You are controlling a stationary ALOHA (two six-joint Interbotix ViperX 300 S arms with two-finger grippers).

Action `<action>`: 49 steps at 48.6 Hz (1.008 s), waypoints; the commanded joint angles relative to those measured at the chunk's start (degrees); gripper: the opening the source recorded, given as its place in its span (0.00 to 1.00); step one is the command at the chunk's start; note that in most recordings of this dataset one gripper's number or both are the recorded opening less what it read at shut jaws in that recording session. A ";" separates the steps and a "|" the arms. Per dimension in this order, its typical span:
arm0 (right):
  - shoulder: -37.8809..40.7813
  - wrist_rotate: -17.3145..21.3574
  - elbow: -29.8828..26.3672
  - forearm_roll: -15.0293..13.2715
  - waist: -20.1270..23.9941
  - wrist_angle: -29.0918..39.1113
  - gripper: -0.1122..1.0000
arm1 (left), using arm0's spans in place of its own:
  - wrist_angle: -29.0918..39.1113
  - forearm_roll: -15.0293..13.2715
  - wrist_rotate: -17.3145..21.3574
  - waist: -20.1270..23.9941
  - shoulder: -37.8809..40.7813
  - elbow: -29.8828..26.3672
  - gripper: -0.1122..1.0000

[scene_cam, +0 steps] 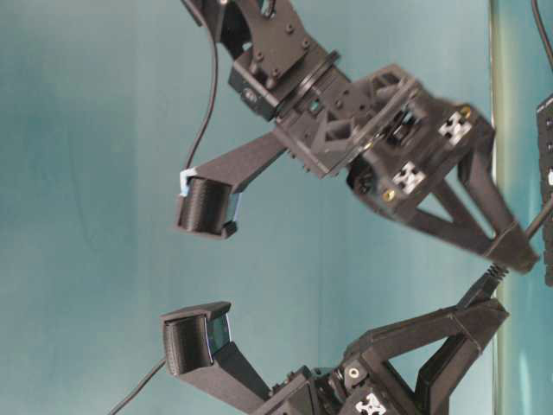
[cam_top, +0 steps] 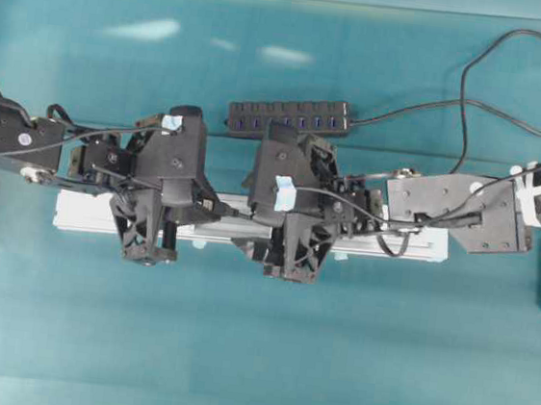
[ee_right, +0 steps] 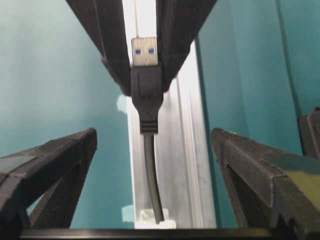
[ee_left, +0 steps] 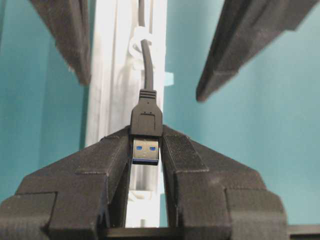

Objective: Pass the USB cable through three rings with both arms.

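**Ana:** Left wrist view first: what is the left gripper (ee_left: 145,150) doing?

**Ben:** Its two black ridged fingers (ee_left: 100,165) are clamped on the small black USB-A plug with the metal tip (ee_left: 146,131). The metal end with its blue insert faces the camera, and the plug's black body sticks out past the fingertips.

**Ana:** And the long thin black USB cable (ee_left: 145,60) itself?

**Ben:** It runs away from the plug along the long silver aluminium rail (ee_left: 107,75) and passes through one small white plastic ring (ee_left: 136,42) standing on that rail. A pale blue tab (ee_left: 169,78) sits at the rail's edge just beside that ring.

**Ana:** The right gripper (ee_right: 152,145)?

**Ben:** Spread wide, grasping nothing. In the right wrist view its fingers (ee_right: 60,160) stand on either side of the cable, apart from it, with the plug held between the other gripper's tips above. The same white ring (ee_right: 150,216) shows at the bottom, with the cable going into it.

**Ana:** From overhead?

**Ben:** Both grippers meet over the middle of the rail on the teal table (cam_top: 254,356). A black multi-port hub (cam_top: 289,119) lies behind them. I cannot pick out the other rings.
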 commanded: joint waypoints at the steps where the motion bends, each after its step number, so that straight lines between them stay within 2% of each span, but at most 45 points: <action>1: -0.09 0.53 -0.97 -0.09 -0.09 -0.53 0.74 | -0.35 0.18 0.09 0.00 -0.70 -1.05 0.28; 13: 0.44 0.35 -0.97 -0.18 -0.09 -0.88 0.20 | -1.23 0.18 0.09 0.00 -0.70 -1.14 0.28; 19: 0.44 0.26 -0.97 -0.09 0.00 -2.20 0.06 | -1.32 0.18 0.09 0.00 -0.70 -1.14 0.28; 35: 0.44 0.18 -0.97 -0.18 -0.09 -2.90 0.04 | -3.34 0.18 -0.09 0.26 -0.88 -0.88 0.28; 49: 0.53 0.18 -0.97 -0.09 -0.09 -2.02 0.04 | -3.43 0.18 -3.08 0.88 -1.14 -0.18 0.28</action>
